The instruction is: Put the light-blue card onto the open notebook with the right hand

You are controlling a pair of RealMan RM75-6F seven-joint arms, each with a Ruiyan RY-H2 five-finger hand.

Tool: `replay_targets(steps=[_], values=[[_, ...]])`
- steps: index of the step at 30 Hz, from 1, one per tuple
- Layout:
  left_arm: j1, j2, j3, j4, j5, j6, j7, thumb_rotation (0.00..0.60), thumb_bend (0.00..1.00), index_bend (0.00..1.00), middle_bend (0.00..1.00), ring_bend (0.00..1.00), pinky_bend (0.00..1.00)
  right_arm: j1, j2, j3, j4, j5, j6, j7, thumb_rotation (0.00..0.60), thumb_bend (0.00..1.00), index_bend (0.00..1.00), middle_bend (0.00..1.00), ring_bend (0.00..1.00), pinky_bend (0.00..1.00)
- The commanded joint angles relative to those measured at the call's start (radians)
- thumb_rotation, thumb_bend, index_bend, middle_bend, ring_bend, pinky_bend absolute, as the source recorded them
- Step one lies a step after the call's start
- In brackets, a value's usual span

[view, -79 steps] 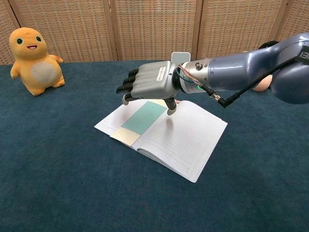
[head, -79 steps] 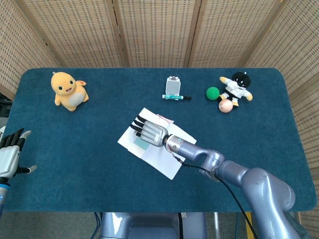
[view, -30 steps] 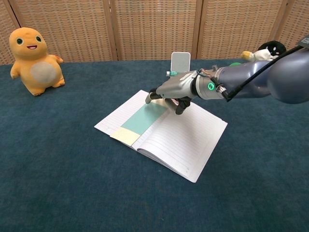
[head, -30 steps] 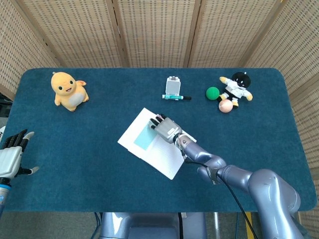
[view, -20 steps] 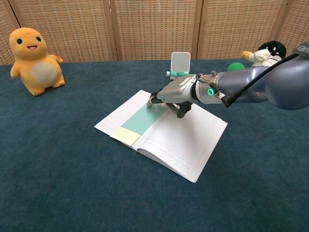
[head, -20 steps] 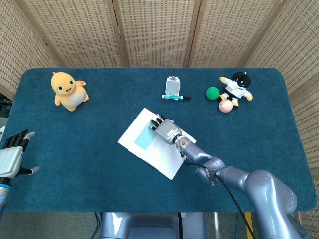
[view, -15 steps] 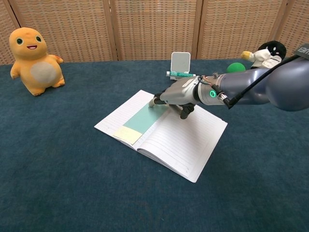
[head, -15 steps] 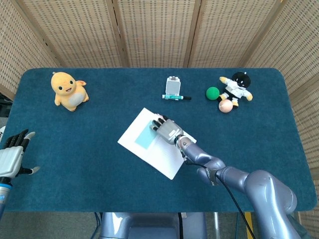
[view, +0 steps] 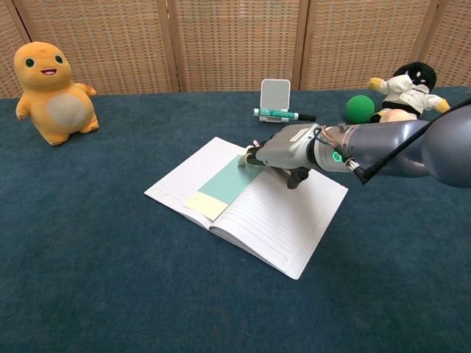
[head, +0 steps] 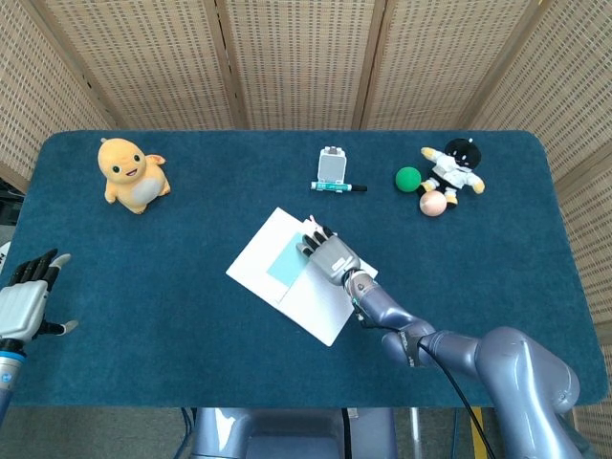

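The open notebook (head: 311, 304) (view: 283, 215) lies at the table's middle with its lined pages up. The light-blue card (head: 285, 265) (view: 227, 184) lies flat on its left page, close to the spine, with a pale yellow note (view: 206, 204) at its near end. My right hand (head: 332, 252) (view: 287, 154) hovers low over the notebook's far edge, palm down, its fingertips (view: 247, 158) touching the card's far end. It grips nothing. My left hand (head: 23, 304) waits at the table's left edge with its fingers spread and empty, seen only in the head view.
A yellow plush toy (head: 129, 174) (view: 51, 84) sits at the back left. A phone stand (head: 332, 165) (view: 274, 94) and a green pen (head: 337, 187) (view: 283, 114) are behind the notebook. A green ball (head: 408, 178) (view: 358, 108), a pink ball (head: 432, 203) and a doll (head: 454, 167) (view: 405, 88) are at the back right.
My right hand has dropped onto the card's far end and drawn back to the right. The card and yellow note slid with it toward the notebook's spine.
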Motion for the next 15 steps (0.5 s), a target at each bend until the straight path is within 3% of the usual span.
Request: replay_targets(steps=[1, 8, 15], values=[[0.000, 0.000, 0.001, -0.001, 0.001, 0.001, 0.001, 0.600, 0.00, 0.00, 0.00, 0.00, 0.00, -0.001, -0.001, -0.009, -0.044, 0.051, 0.050, -0.054, 0.600, 1.00, 0.00, 0.00, 0.00, 0.07], [0.001, 0.002, 0.002, -0.002, 0.003, 0.003, -0.002, 0.600, 0.00, 0.00, 0.00, 0.00, 0.00, 0.007, -0.021, -0.006, -0.075, 0.137, 0.127, -0.148, 0.600, 1.00, 0.00, 0.00, 0.00, 0.07], [-0.001, 0.002, 0.003, 0.002, 0.001, -0.001, -0.005, 0.600, 0.00, 0.00, 0.00, 0.00, 0.00, 0.017, -0.018, -0.008, -0.097, 0.157, 0.119, -0.181, 0.600, 1.00, 0.04, 0.00, 0.00, 0.07]])
